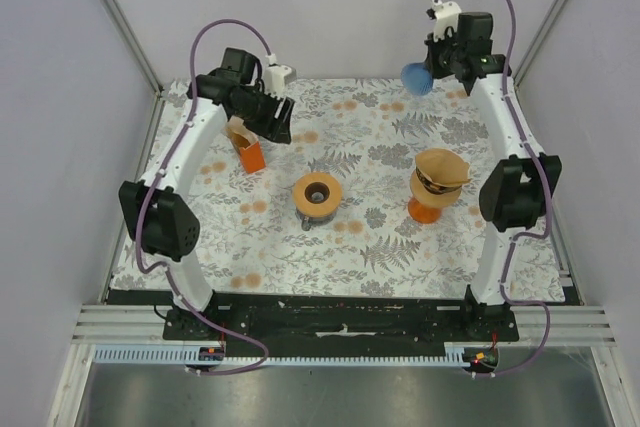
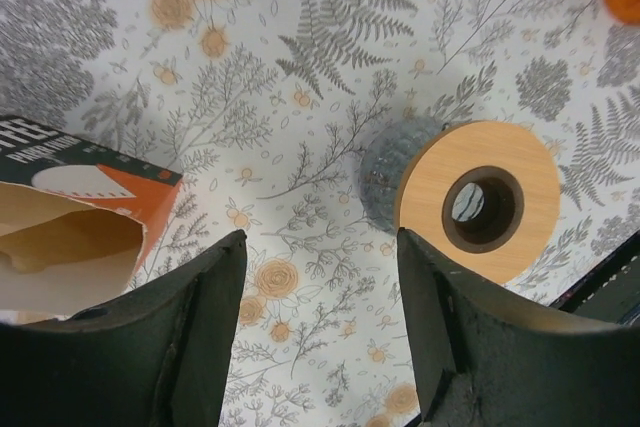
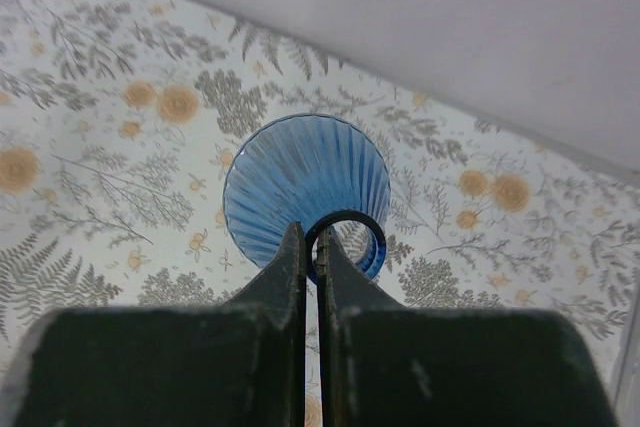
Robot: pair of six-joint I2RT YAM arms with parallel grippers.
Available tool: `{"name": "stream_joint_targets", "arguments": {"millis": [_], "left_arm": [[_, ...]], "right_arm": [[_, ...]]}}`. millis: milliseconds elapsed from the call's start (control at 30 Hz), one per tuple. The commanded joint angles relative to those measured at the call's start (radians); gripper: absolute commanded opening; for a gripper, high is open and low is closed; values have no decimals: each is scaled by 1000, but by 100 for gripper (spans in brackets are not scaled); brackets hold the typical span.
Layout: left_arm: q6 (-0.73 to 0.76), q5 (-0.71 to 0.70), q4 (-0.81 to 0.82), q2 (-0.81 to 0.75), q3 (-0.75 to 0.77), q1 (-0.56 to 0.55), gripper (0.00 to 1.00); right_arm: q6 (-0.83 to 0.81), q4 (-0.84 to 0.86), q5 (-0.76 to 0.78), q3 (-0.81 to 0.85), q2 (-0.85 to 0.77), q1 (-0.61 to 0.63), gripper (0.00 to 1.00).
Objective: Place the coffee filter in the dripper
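Note:
My right gripper is shut on the ring handle of a blue ribbed dripper and holds it above the far right of the table; it also shows in the top view. An orange dripper stands mid-right with a brown paper filter sitting in its cone. An open orange box of filters stands at the left, and in the left wrist view it lies left of my fingers. My left gripper is open and empty, above the cloth beside the box.
A wooden ring stand on a glass vessel stands at the middle of the floral cloth, and shows in the left wrist view to the right of my fingers. Frame posts and walls enclose the table.

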Motion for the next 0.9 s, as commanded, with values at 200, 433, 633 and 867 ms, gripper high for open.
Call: {"name": "stream_joint_targets", "arguments": {"millis": [200,433,633,867], "left_arm": [[-157,343,163,-225,56,43,81],[-481,558,423,-331,-22,92,84],[-721,642,659,-366,-194,122,84],[-828,704,841,-403,-321,115,80]], "right_arm": [[60,148,-75,-146,-386,98,0],[146,286,-173,-379,-622,276,0],[218,383,-216,-486,-704,419,0],[264,420,-216,-496,-704,506,0]]}}
